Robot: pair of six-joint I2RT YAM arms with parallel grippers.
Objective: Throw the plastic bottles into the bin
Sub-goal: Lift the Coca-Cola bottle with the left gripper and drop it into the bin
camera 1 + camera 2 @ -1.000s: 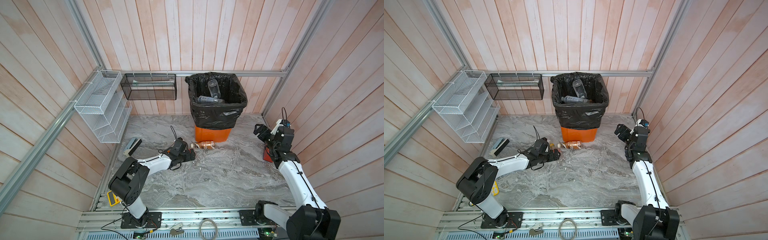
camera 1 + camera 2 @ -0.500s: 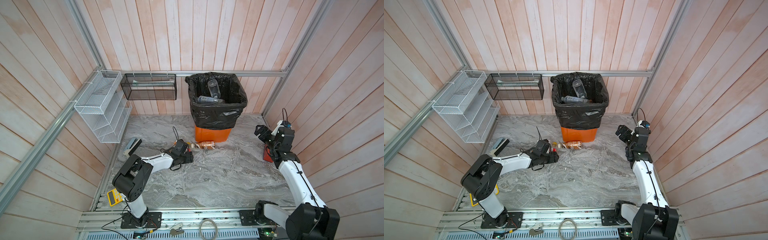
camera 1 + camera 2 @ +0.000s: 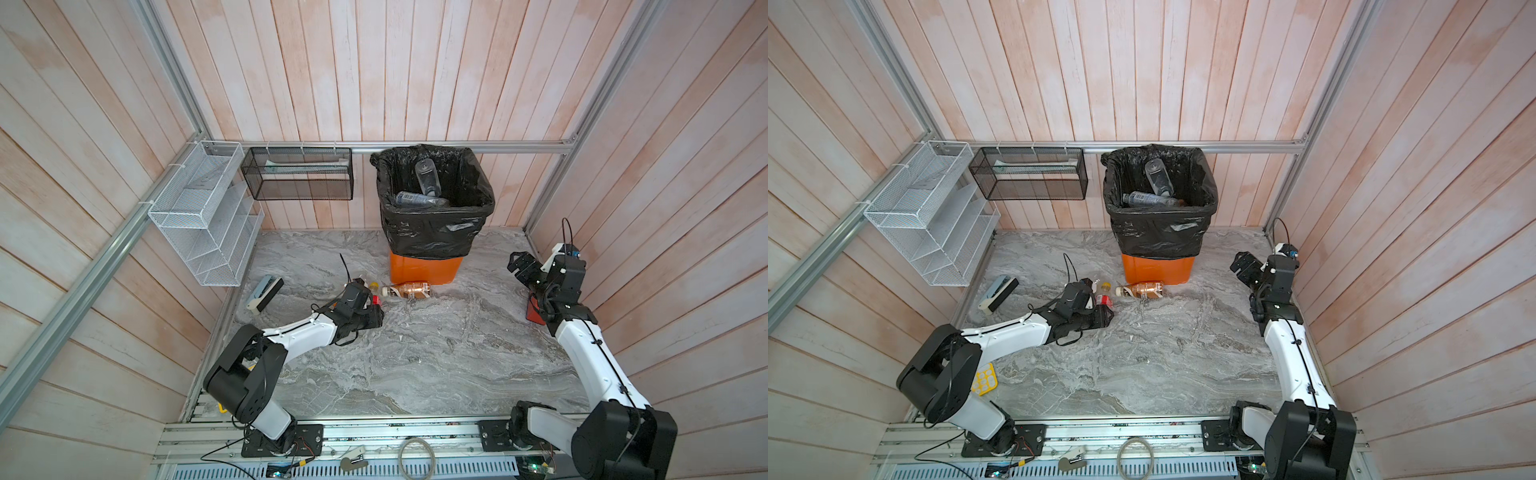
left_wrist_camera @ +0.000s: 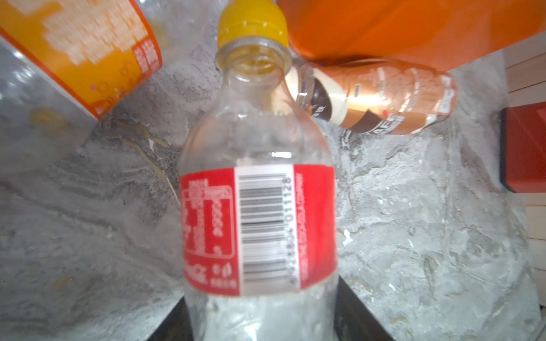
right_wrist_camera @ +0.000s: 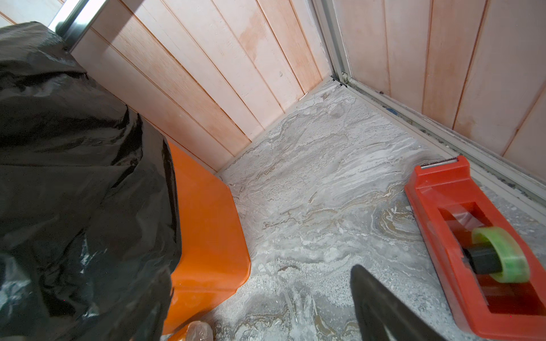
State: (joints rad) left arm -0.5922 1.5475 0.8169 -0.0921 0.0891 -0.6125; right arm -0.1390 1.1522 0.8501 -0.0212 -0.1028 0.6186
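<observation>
- Left wrist view: left end effector (image 4: 263,321) pinches the base of a red-labelled bottle (image 4: 260,224) lying on the desk (image 3: 415,365), yellow cap (image 4: 254,23) toward the bin (image 3: 424,272) at the back edge.
- Brown-labelled bottle (image 4: 381,100) and orange-labelled bottle (image 4: 76,44) lie close by its neck; a straight lift should avoid dragging them.
- Held so low, it may tip; carry it above the black bag (image 3: 432,232) rim before release.
- Right end effector (image 3: 519,266) hovers spread and empty near the right edge.
</observation>
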